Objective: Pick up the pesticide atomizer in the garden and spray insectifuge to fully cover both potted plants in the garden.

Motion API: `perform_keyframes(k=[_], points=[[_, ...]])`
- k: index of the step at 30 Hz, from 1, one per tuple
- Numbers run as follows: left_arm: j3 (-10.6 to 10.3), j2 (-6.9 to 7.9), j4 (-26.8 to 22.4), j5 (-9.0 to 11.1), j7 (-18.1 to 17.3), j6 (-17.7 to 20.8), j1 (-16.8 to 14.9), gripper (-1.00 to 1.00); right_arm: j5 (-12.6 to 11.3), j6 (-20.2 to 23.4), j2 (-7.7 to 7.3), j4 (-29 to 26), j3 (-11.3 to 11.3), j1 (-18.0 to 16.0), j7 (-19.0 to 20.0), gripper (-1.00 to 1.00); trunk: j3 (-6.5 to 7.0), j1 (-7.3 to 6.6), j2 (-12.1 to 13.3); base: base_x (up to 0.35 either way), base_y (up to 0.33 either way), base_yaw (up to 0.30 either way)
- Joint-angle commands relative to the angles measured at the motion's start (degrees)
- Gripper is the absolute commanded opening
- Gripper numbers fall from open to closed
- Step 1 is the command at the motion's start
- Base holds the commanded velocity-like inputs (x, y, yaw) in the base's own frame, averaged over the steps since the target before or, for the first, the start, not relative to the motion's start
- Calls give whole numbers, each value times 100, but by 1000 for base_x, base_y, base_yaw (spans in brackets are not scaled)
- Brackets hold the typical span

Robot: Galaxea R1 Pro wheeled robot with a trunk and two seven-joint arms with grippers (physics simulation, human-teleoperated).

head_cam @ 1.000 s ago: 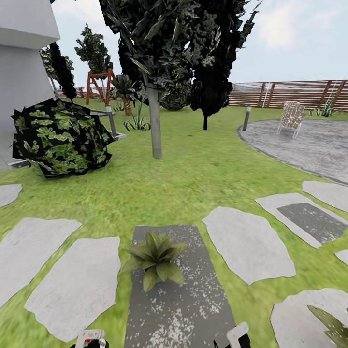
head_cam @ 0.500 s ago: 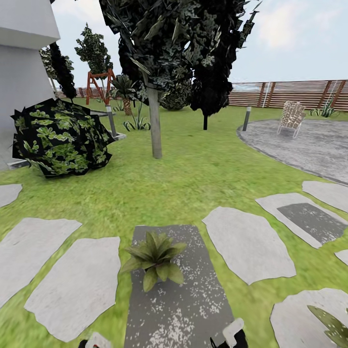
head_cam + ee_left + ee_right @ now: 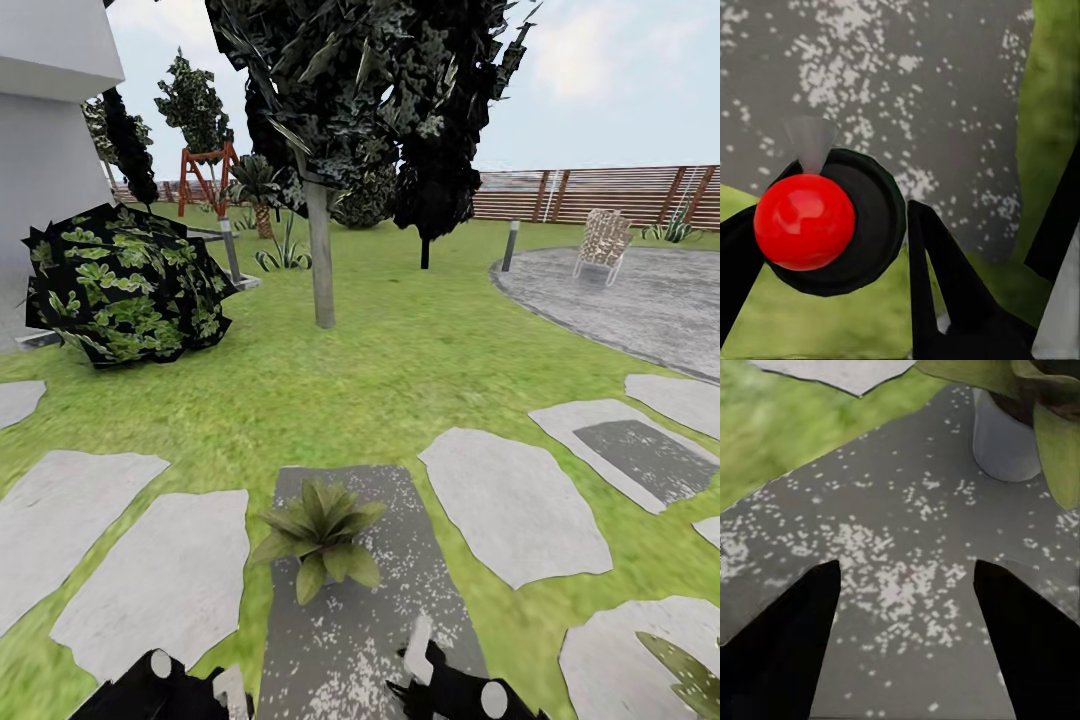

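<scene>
I'm looking out over the garden lawn (image 3: 400,370), green all the way to the brown slatted fence (image 3: 620,192) at about one o'clock. A big dark tree (image 3: 320,150) stands at twelve, a broad-leaved striped bush (image 3: 125,285) at ten, a white wall (image 3: 40,150) beyond it. A grey paved patch (image 3: 640,290) with a chair (image 3: 603,243) sits at two o'clock.

Stepping stones ring me. The dark speckled stone (image 3: 375,610) runs straight ahead from six o'clock, pale ones on either side. On that dark stone, dead ahead, one potted plant (image 3: 320,535) spreads its pointed green leaves. A second potted plant (image 3: 690,675) is cut off by the frame at about four o'clock, just a few leaves showing.

Right gripper (image 3: 904,641): jaws spread wide, nothing between them, speckled stone beneath. In the right wrist view the nearer plant's grey pot (image 3: 1009,442) and leaves (image 3: 1054,442) are well beyond the fingertips, no contact. From the head, that arm (image 3: 460,685) is a dark shape at six o'clock.

Left gripper (image 3: 832,255): dark fingers (image 3: 945,292) flank a black round part carrying a red ball (image 3: 804,221); I cannot tell whether these jaws are open or closed, or what that ball is. The left arm (image 3: 160,690) is blurred at seven o'clock.
</scene>
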Motion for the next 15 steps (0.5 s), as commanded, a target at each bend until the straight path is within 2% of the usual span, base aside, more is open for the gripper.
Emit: perform_keyframes(k=[1,4,7,11,13,15], points=[[-14,-24,-218,-136,-207,193,-1,-100,138,-30,9,-15,-9,-21,104,-100,-6,-1,-2,0,0,0],[-21,-58,-616,-223,-513,541,-3,-100,252,-28,116,-37,-8,-50,523,-100,-6,-1,-2,0,0,0],[-28,-61,-759,-246,-711,631,-3,-100,274,-18,189,-231,-8,-67,690,-100,-6,-1,-2,0,0,0],[-36,-51,-793,-248,-781,904,-3,-100,282,-3,262,-480,-8,-72,1248,-100,-6,-1,-2,0,0,0],[-38,-61,-850,-257,-801,946,-10,-100,285,-2,311,-532,-8,-73,1380,-100,-6,-1,-2,0,0,0],[-34,-92,-987,-435,-1003,1005,-37,-100,281,-6,348,-581,-8,-78,1457,-100,-6,-1,-2,0,0,0]])
